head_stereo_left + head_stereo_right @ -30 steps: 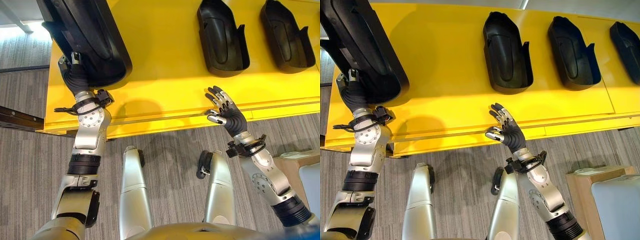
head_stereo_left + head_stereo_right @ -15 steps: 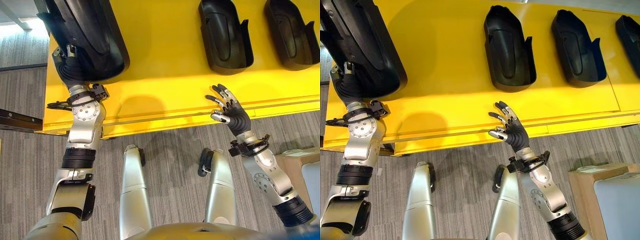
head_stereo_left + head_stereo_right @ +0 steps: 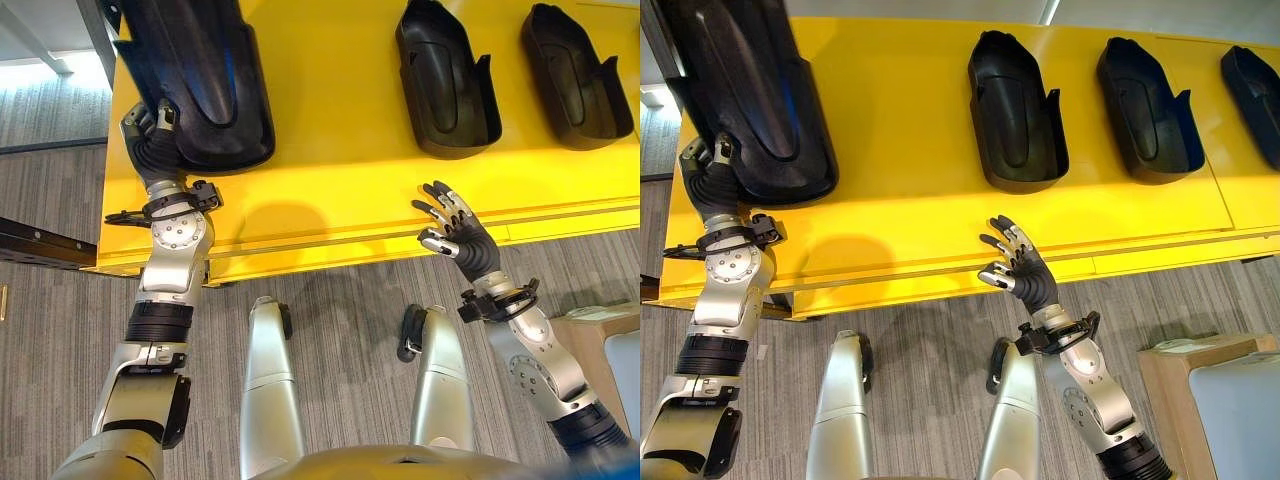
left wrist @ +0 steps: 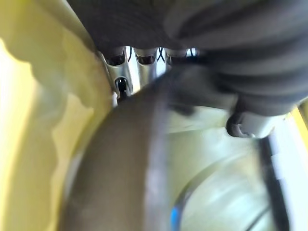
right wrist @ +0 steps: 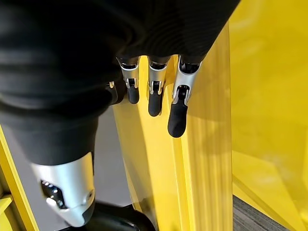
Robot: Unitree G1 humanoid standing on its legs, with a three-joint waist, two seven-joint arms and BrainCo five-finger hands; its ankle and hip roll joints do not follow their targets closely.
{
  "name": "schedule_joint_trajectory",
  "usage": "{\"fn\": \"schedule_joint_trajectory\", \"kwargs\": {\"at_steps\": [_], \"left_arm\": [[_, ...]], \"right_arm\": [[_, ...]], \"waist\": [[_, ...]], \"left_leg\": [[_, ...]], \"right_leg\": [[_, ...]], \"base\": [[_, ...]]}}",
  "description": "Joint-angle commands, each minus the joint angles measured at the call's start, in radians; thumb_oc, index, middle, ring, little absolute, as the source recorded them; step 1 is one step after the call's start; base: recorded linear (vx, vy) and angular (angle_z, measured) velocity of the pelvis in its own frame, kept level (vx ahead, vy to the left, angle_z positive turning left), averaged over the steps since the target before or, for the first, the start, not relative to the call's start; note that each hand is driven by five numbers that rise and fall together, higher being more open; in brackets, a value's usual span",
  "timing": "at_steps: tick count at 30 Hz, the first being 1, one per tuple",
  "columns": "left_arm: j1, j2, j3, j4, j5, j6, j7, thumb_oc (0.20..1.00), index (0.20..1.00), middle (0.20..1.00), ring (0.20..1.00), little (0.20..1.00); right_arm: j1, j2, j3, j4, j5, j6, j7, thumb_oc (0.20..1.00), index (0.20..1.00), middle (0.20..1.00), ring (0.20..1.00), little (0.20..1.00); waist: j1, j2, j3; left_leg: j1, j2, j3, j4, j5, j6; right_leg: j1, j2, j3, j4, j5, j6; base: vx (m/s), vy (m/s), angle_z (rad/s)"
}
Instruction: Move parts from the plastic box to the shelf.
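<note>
A large black moulded part (image 3: 200,80) lies at the left end of the yellow shelf (image 3: 330,170). My left hand (image 3: 150,130) reaches up to the part's near end. In the left wrist view the part's dark rim (image 4: 120,159) runs between the fingers (image 4: 118,67) and the thumb, but the hand is opening to let go of it. My right hand (image 3: 455,235) hovers open over the shelf's front edge, fingers spread and holding nothing. Its straight fingers (image 5: 154,96) show above the yellow edge (image 5: 207,144).
Two more black parts (image 3: 450,75) (image 3: 575,70) lie in a row along the shelf, with a third (image 3: 1255,95) at the far right. A cardboard box (image 3: 590,325) stands on the carpet at lower right. A dark rail (image 3: 40,245) sits left of the shelf.
The large black part has shifted right with my left hand, from overhanging the shelf's left end to lying over the shelf. My right hand has stayed by the front edge.
</note>
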Motion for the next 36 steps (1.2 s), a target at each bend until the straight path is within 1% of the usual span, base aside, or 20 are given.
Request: {"fn": "schedule_joint_trajectory", "kwargs": {"at_steps": [1, 4, 5, 6, 7, 8, 9, 11, 13, 16, 18, 19, 20, 24, 25, 27, 29, 36], "left_arm": [[0.078, -0.036, -0.021, 0.121, -0.067, 0.007, -0.006, 1.0, 1.0, 1.0, 1.0, 1.0], [0.084, -0.044, -0.014, 0.081, -0.109, -0.021, -0.009, 1.0, 1.0, 1.0, 1.0, 1.0], [0.086, -0.044, -0.013, 0.08, -0.11, -0.021, -0.009, 1.0, 1.0, 1.0, 1.0, 1.0], [0.091, -0.049, -0.012, 0.055, -0.129, -0.033, -0.011, 1.0, 1.0, 1.0, 1.0, 1.0], [0.096, -0.06, -0.003, 0.029, -0.169, -0.062, -0.01, 1.0, 1.0, 1.0, 1.0, 1.0], [0.097, -0.06, -0.003, 0.029, -0.17, -0.063, -0.011, 1.0, 1.0, 1.0, 1.0, 1.0], [0.098, -0.066, 0.003, 0.009, -0.204, -0.084, -0.009, 1.0, 1.0, 1.0, 1.0, 1.0], [0.102, -0.071, 0.012, -0.069, -0.236, -0.112, -0.012, 1.0, 1.0, 1.0, 1.0, 1.0], [0.105, -0.067, 0.018, -0.115, -0.232, -0.116, -0.015, 1.0, 1.0, 1.0, 1.0, 1.0], [0.108, -0.06, 0.041, -0.234, -0.24, -0.154, -0.008, 1.0, 1.0, 1.0, 1.0, 1.0], [0.114, -0.058, 0.052, -0.296, -0.241, -0.167, -0.01, 1.0, 1.0, 1.0, 1.0, 1.0], [0.114, -0.058, 0.053, -0.297, -0.241, -0.166, -0.01, 1.0, 1.0, 1.0, 1.0, 1.0], [0.122, -0.052, 0.067, -0.359, -0.226, -0.175, -0.015, 1.0, 1.0, 1.0, 1.0, 1.0], [0.131, -0.043, 0.085, -0.428, -0.195, -0.182, -0.014, 1.0, 1.0, 1.0, 1.0, 1.0], [0.134, -0.029, 0.099, -0.469, -0.152, -0.182, -0.01, 1.0, 1.0, 1.0, 1.0, 1.0], [0.135, -0.025, 0.102, -0.498, -0.137, -0.185, -0.01, 1.0, 1.0, 1.0, 1.0, 1.0], [0.133, -0.015, 0.106, -0.509, -0.12, -0.185, -0.009, 1.0, 1.0, 1.0, 1.0, 1.0], [0.119, 0.007, 0.093, -0.531, -0.125, -0.186, -0.032, 1.0, 1.0, 1.0, 1.0, 1.0]], "right_arm": [[-0.048, -0.032, -0.018, -0.043, 0.03, -0.008, 0.013, 1.0, 1.0, 1.0, 1.0, 1.0], [-0.048, -0.034, -0.017, -0.046, 0.027, -0.007, 0.011, 1.0, 1.0, 1.0, 1.0, 1.0], [-0.048, -0.035, -0.017, -0.046, 0.027, -0.007, 0.011, 1.0, 1.0, 1.0, 1.0, 1.0], [-0.047, -0.035, -0.018, -0.047, 0.025, -0.006, 0.011, 1.0, 1.0, 1.0, 1.0, 1.0], [-0.044, -0.032, -0.021, -0.045, 0.022, -0.008, 0.007, 1.0, 1.0, 1.0, 1.0, 1.0], [-0.044, -0.032, -0.021, -0.045, 0.022, -0.008, 0.007, 1.0, 1.0, 1.0, 1.0, 1.0], [-0.041, -0.032, -0.025, -0.046, 0.02, -0.01, 0.005, 1.0, 1.0, 1.0, 1.0, 1.0], [-0.037, -0.034, -0.028, -0.046, 0.015, -0.012, -0.002, 1.0, 1.0, 1.0, 1.0, 1.0], [-0.034, -0.037, -0.031, -0.045, 0.015, -0.013, -0.004, 1.0, 1.0, 1.0, 1.0, 1.0], [-0.036, -0.044, -0.039, -0.047, 0.008, -0.016, -0.009, 1.0, 1.0, 1.0, 1.0, 1.0], [-0.035, -0.045, -0.042, -0.052, 0.004, -0.016, -0.011, 1.0, 1.0, 1.0, 1.0, 1.0], [-0.035, -0.045, -0.042, -0.052, 0.004, -0.016, -0.011, 1.0, 1.0, 1.0, 1.0, 1.0], [-0.031, -0.045, -0.048, -0.055, -0.002, -0.018, -0.007, 1.0, 1.0, 1.0, 1.0, 1.0], [-0.027, -0.047, -0.049, -0.059, -0.009, -0.021, -0.001, 1.0, 1.0, 1.0, 1.0, 1.0], [-0.024, -0.049, -0.054, -0.059, -0.015, -0.024, 0.004, 1.0, 1.0, 1.0, 1.0, 1.0], [-0.024, -0.049, -0.056, -0.059, -0.017, -0.025, 0.007, 1.0, 1.0, 1.0, 1.0, 1.0], [-0.024, -0.05, -0.057, -0.059, -0.02, -0.027, 0.01, 1.0, 1.0, 1.0, 1.0, 1.0], [-0.026, -0.049, -0.062, -0.059, -0.029, -0.025, 0.018, 1.0, 1.0, 1.0, 1.0, 1.0]], "waist": [[0.0, 0.003, 0.064], [0.001, 0.004, 0.061], [0.0, 0.004, 0.061], [0.001, 0.005, 0.058], [0.002, 0.006, 0.056], [0.002, 0.007, 0.055], [0.002, 0.007, 0.055], [0.005, 0.009, 0.052], [0.007, 0.009, 0.05], [0.014, 0.014, 0.047], [0.017, 0.016, 0.046], [0.017, 0.016, 0.046], [0.02, 0.018, 0.045], [0.024, 0.019, 0.04], [0.026, 0.02, 0.036], [0.027, 0.021, 0.033], [0.029, 0.022, 0.032], [0.027, 0.027, 0.024]], "left_leg": [[0.014, 0.0, 0.012, -0.075, 0.018, 0.02], [0.015, 0.0, 0.013, -0.078, 0.018, 0.02], [0.015, 0.001, 0.013, -0.078, 0.018, 0.02], [0.016, 0.0, 0.014, -0.08, 0.018, 0.02], [0.015, -0.001, 0.013, -0.08, 0.018, 0.02], [0.015, -0.001, 0.013, -0.08, 0.018, 0.02], [0.014, -0.002, 0.013, -0.081, 0.019, 0.02], [0.01, -0.004, 0.012, -0.079, 0.018, 0.021], [0.009, -0.005, 0.012, -0.078, 0.018, 0.02], [0.007, -0.007, 0.01, -0.075, 0.017, 0.02], [0.007, -0.008, 0.011, -0.076, 0.018, 0.021], [0.007, -0.008, 0.011, -0.076, 0.018, 0.021], [0.008, -0.009, 0.012, -0.082, 0.02, 0.02], [0.012, -0.009, 0.014, -0.092, 0.024, 0.018], [0.015, -0.01, 0.014, -0.096, 0.024, 0.017], [0.018, -0.01, 0.015, -0.103, 0.026, 0.016], [0.021, -0.011, 0.016, -0.107, 0.027, 0.016], [0.029, -0.011, 0.017, -0.117, 0.031, 0.016]], "right_leg": [[-0.02, 0.016, 0.042, 0.066, -0.085, -0.059], [-0.02, 0.017, 0.042, 0.064, -0.085, -0.06], [-0.019, 0.017, 0.042, 0.064, -0.085, -0.06], [-0.018, 0.018, 0.042, 0.062, -0.084, -0.06], [-0.02, 0.018, 0.042, 0.062, -0.085, -0.06], [-0.02, 0.018, 0.042, 0.062, -0.085, -0.06], [-0.022, 0.019, 0.043, 0.062, -0.084, -0.061], [-0.025, 0.02, 0.047, 0.063, -0.083, -0.061], [-0.027, 0.02, 0.047, 0.065, -0.084, -0.061], [-0.032, 0.02, 0.049, 0.07, -0.086, -0.062], [-0.032, 0.02, 0.049, 0.069, -0.085, -0.062], [-0.032, 0.02, 0.049, 0.069, -0.085, -0.062], [-0.03, 0.02, 0.048, 0.065, -0.083, -0.061], [-0.027, 0.021, 0.047, 0.058, -0.081, -0.06], [-0.024, 0.022, 0.047, 0.053, -0.08, -0.058], [-0.021, 0.023, 0.046, 0.049, -0.079, -0.057], [-0.018, 0.022, 0.045, 0.046, -0.078, -0.056], [-0.012, 0.022, 0.042, 0.04, -0.075, -0.055]], "base": [[0.0, 0.0, 0.0], [0.0, 0.0, 0.0], [0.0, 0.0, 0.0], [0.0, 0.0, 0.0], [0.0, 0.0, 0.0], [0.0, 0.0, 0.0], [0.0, 0.0, 0.0], [0.0, 0.0, 0.0], [0.0, 0.0, 0.0], [0.0, 0.0, 0.0], [0.0, 0.0, 0.0], [0.0, 0.0, 0.0], [0.0, -0.007, 0.04], [0.0, -0.007, 0.02], [0.0, 0.0, 0.0], [0.0, 0.0, 0.0], [0.0, 0.0, 0.0], [0.0, 0.0, 0.0]]}}
